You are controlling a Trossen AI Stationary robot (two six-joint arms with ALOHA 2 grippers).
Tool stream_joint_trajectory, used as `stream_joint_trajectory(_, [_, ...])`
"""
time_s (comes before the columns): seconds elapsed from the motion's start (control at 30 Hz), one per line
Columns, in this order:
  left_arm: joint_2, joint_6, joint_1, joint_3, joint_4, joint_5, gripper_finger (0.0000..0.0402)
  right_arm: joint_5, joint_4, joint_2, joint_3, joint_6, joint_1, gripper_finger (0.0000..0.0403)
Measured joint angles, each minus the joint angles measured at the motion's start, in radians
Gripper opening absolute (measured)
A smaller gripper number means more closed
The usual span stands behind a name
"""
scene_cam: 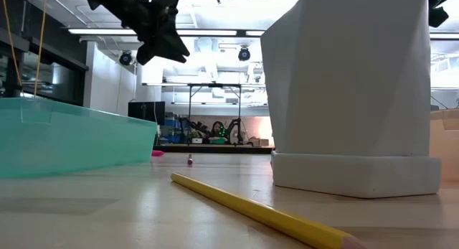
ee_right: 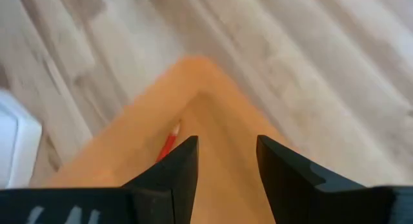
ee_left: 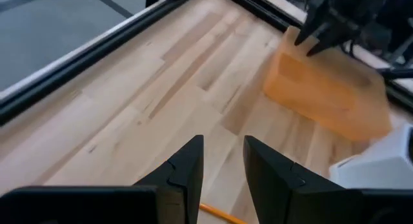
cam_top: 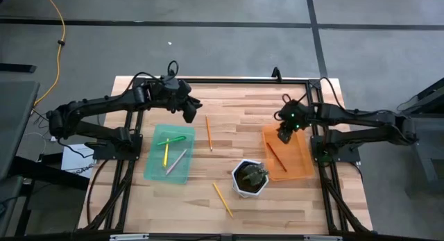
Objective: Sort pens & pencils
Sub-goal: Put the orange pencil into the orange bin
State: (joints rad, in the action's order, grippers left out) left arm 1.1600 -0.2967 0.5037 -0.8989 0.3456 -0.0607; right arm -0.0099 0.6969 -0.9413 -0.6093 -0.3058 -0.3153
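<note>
An orange pencil (cam_top: 208, 132) lies loose on the wooden table, and a yellow pencil (cam_top: 222, 199) lies near the front edge. A green, a yellow and a grey pen lie in the green tray (cam_top: 170, 153). A red-brown pencil (cam_top: 276, 156) lies in the orange tray (cam_top: 286, 154). My left gripper (cam_top: 189, 110) hangs open above the table, just left of the orange pencil's far end, with nothing between its fingers (ee_left: 222, 141). My right gripper (cam_top: 284, 135) hangs open over the orange tray's far end, above the red-brown pencil's tip (ee_right: 169, 143).
A white pot (cam_top: 250, 177) with a small plant stands between the two trays, close to the orange tray's near left corner. In the low view it rises right behind the yellow pencil (scene_cam: 265, 213). Bare wood lies along the far edge.
</note>
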Motion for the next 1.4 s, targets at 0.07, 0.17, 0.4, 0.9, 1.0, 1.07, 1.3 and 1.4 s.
stream_joint_trajectory(0.07, [0.003,0.028,0.001,0.000,0.011,0.002,0.0097,0.001,-0.017,-0.001,-0.019,0.005,-0.031,0.0149])
stream_joint_trajectory(0.17, [0.010,0.090,0.018,0.000,0.064,-0.006,0.0097,0.007,-0.056,-0.010,-0.064,0.019,-0.082,0.0149])
stream_joint_trajectory(0.4, [0.010,0.328,0.103,0.000,0.265,-0.062,0.0097,-0.134,-0.264,-0.083,-0.209,-0.067,-0.236,0.0149])
stream_joint_trajectory(0.9, [0.010,0.833,0.388,0.000,0.497,-0.161,0.0097,-0.228,-0.201,-0.605,-0.722,-0.011,-0.207,0.0149])
stream_joint_trajectory(1.0, [0.010,0.863,0.442,0.000,0.514,-0.174,0.0097,-0.244,-0.198,-0.680,-0.779,-0.055,-0.185,0.0149])
stream_joint_trajectory(1.07, [0.010,0.867,0.472,0.000,0.530,-0.188,0.0097,-0.254,-0.189,-0.736,-0.822,-0.087,-0.163,0.0149])
stream_joint_trajectory(1.3, [0.010,0.883,0.511,0.000,0.549,-0.218,0.0097,-0.244,-0.053,-0.919,-1.006,-0.023,-0.077,0.0149])
stream_joint_trajectory(1.4, [0.013,0.909,0.510,0.001,0.557,-0.222,0.0097,-0.225,-0.037,-0.939,-1.049,-0.002,-0.060,0.0149])
